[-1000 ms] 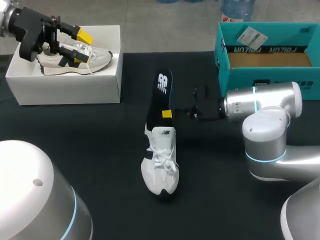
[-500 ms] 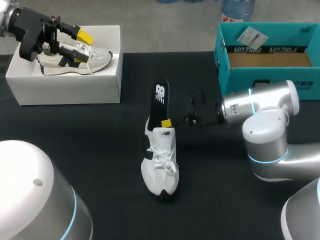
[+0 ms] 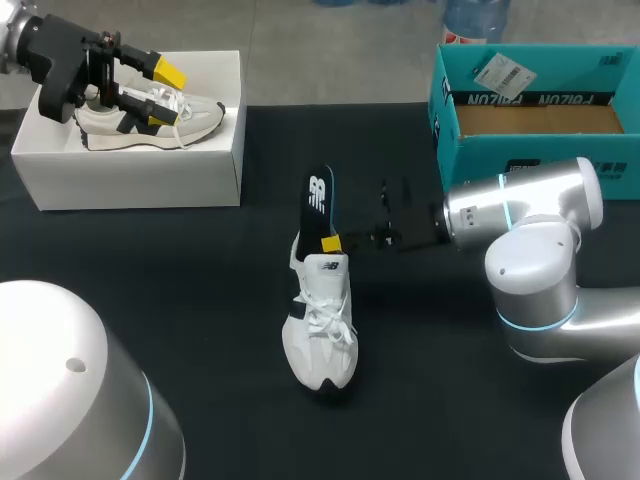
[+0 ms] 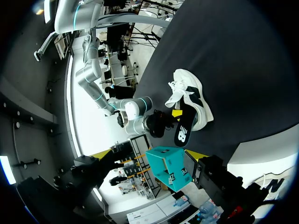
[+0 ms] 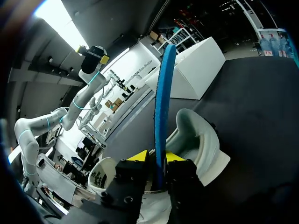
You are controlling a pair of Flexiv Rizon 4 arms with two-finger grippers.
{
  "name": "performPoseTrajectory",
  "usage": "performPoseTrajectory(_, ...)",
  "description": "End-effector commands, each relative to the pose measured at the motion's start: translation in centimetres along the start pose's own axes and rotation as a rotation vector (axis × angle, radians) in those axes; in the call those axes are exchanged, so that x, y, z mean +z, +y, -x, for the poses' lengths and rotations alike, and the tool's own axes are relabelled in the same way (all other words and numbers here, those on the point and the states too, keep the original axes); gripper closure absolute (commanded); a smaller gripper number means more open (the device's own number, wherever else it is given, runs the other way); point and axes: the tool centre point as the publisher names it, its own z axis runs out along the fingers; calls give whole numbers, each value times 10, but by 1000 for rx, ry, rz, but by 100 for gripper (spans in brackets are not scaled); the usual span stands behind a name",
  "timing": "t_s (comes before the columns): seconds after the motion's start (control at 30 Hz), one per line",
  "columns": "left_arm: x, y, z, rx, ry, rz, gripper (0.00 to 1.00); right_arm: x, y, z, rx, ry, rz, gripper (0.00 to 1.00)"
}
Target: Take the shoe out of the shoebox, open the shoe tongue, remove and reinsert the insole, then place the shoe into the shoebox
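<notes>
Right gripper [image 3: 332, 243] pinches the thin, flat insole [image 3: 319, 200] (black top, blue underside), its end at the heel opening of the white mesh shoe [image 3: 320, 325], mid-table on black cloth [image 3: 180, 300]. Left gripper [image 3: 160, 95] is spread wide over the white shoebox [image 3: 130, 175], which holds a second shoe [image 3: 190, 125]. The teal box [image 3: 540, 150] has a brown cardboard floor.

Two shoes: a table shoe [image 3: 320, 330] and a boxed shoe [image 3: 150, 120]. One insole [image 3: 318, 205]. Two boxes: a white box [image 3: 130, 170] and a teal box [image 3: 530, 150].
</notes>
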Motion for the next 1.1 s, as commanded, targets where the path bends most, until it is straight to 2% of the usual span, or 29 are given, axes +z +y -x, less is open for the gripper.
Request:
performPoseTrajectory(0.03,0,0,1,0,4,-2,0,-4,13,1,-9,0,-28,85)
performPoseTrajectory(0.17,0,0,1,0,4,-2,0,-3,19,6,-15,7,-36,88)
performPoseTrajectory(0.3,0,0,1,0,4,-2,0,-4,19,12,-8,16,-32,100)
performPoseTrajectory(0.53,0,0,1,0,4,-2,0,-4,3,21,37,24,-18,100)
performPoseTrajectory(0.9,0,0,1,0,4,-2,0,5,-25,8,102,30,-39,100)
performPoseTrajectory(1.03,0,0,1,0,4,-2,0,6,-25,5,106,23,-48,100)
performPoseTrajectory(1.1,0,0,1,0,4,-2,0,3,-19,3,87,5,-51,72)
